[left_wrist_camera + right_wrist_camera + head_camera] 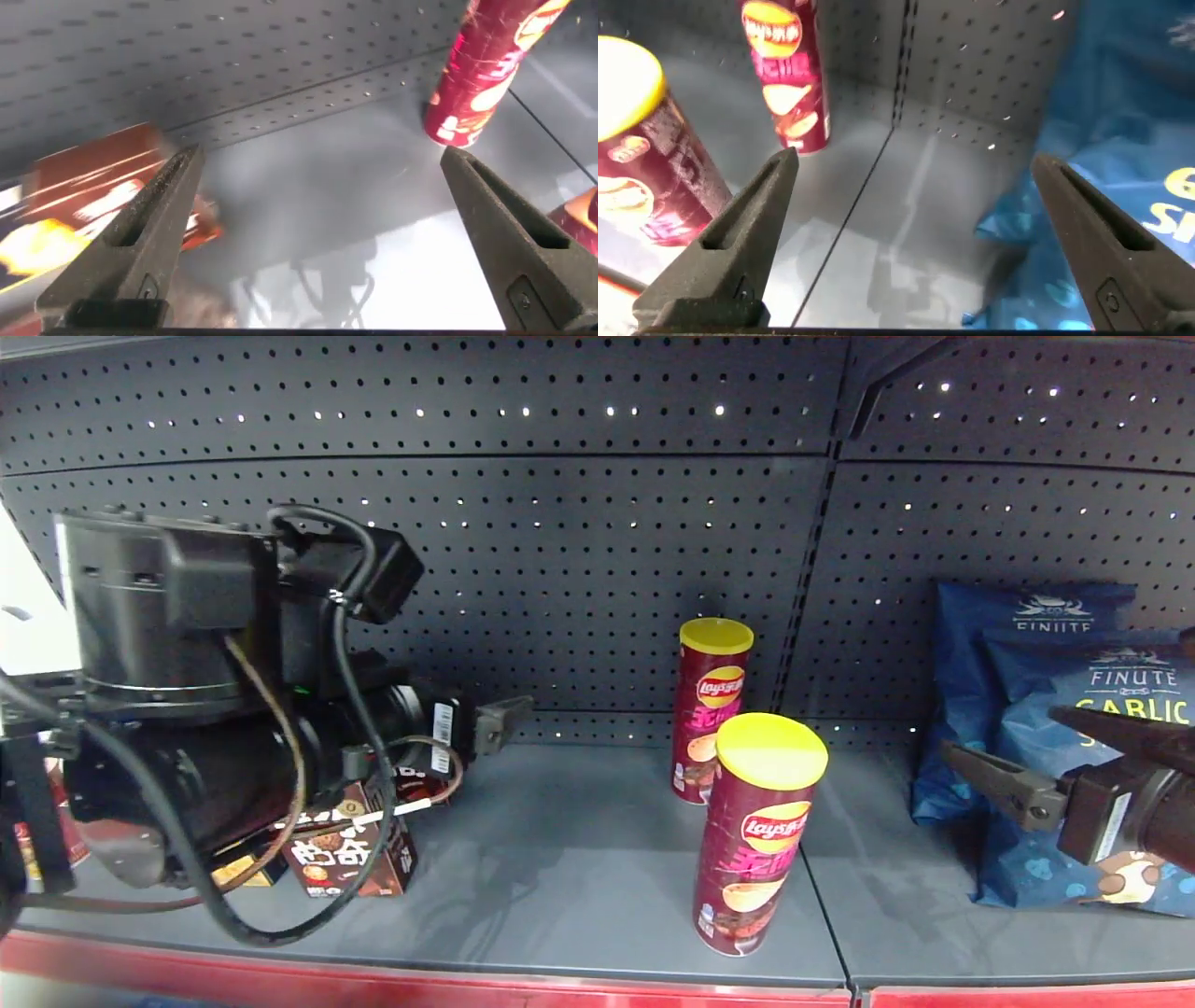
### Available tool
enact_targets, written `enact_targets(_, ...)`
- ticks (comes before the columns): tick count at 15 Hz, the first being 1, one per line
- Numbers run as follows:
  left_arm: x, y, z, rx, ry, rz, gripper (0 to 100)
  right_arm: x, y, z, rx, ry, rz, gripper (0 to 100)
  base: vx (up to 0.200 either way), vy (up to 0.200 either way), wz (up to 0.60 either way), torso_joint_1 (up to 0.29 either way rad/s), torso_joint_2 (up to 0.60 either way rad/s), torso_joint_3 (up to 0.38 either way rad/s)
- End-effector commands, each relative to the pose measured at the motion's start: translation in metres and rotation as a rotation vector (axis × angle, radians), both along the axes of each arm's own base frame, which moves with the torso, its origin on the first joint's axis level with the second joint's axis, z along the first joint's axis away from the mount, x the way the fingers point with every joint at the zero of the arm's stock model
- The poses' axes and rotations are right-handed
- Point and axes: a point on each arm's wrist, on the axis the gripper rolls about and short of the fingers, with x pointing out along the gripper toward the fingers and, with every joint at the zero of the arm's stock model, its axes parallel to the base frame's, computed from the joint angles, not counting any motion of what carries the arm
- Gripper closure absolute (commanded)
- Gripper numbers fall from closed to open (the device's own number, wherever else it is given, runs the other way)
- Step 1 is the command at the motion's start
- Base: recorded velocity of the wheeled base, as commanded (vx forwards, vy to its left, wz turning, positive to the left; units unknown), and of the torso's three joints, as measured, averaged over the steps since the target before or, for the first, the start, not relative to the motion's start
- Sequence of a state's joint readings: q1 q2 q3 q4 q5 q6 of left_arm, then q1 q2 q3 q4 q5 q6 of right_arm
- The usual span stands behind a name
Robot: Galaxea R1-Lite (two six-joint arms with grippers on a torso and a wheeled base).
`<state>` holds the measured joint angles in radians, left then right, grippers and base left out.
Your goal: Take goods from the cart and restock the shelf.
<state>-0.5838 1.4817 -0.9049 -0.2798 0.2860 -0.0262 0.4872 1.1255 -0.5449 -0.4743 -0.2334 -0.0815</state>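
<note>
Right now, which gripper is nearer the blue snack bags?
Right. The right gripper sits open directly in front of the blue snack bags; the left gripper is across the shelf, beyond both chip cans.

The shelf [579, 859] is a dark grey metal deck, matte and faintly scuffed, with a glossy red strip [420, 980] along its front edge. Behind it rises a dark pegboard back wall [560, 569], drilled in even rows. Small points of light [523, 413] shine through the holes in the upper rows. A slotted upright [810, 588] splits the back wall into two bays. From its foot a thin seam [828, 933] runs to the front edge, dividing the deck. A bright white patch [28, 616] shows past the shelf's left end.
</note>
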Motion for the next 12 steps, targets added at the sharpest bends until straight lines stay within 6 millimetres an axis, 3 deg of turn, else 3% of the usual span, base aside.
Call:
enact_targets(1, -0.024, 0.029, 0.013, -0.032, -0.058, 0.045, 0, -0.01, -0.003, 0.005, 0.019, -0.035, -0.002, 0, 0.0, 0.0, 0.0, 0.0, 0.0, 0.0)
enact_targets(6, -0.049, 0.076, 0.019, -0.074, -0.138, 0.179, 0, -0.025, -0.017, -0.001, 0.069, -0.046, -0.11, 0, 0.0, 0.0, 0.0, 0.0, 0.0, 0.0)
enact_targets(9, -0.071, 0.103, 0.017, -0.088, -0.186, 0.27, 0, -0.049, -0.044, -0.016, 0.062, -0.078, -0.254, 0, 0.0, 0.0, 0.0, 0.0, 0.0, 0.0)
enact_targets(12, -0.093, 0.119, 0.008, -0.068, -0.213, 0.326, 0, -0.072, -0.058, -0.027, 0.081, -0.12, -0.329, 0, 0.0, 0.0, 0.0, 0.0, 0.0, 0.0)
